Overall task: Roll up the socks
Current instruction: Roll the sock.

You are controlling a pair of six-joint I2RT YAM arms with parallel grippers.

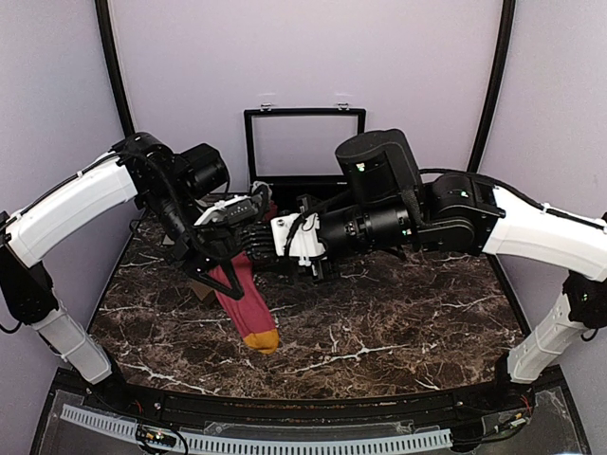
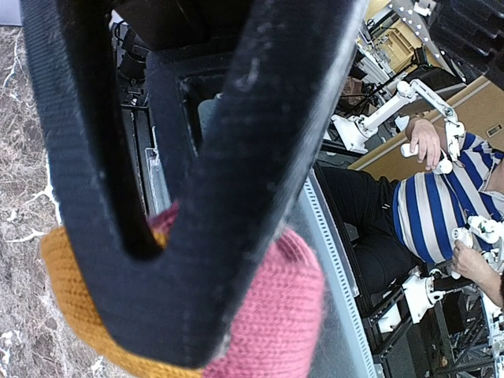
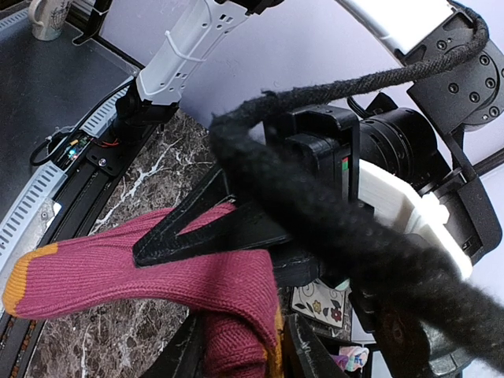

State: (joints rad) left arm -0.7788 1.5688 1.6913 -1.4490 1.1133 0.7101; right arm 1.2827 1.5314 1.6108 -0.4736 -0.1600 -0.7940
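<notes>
Holds the sock pinched tight in the left hand, just in front of the box and lifted off the worktop, orange toe dangling low, probably to let it hang straight before rolling. Has the right hand in front of the box too, right at the sock's upper end, likely placed to take that end and start the roll; cannot tell whether parted or closed on fabric
</notes>
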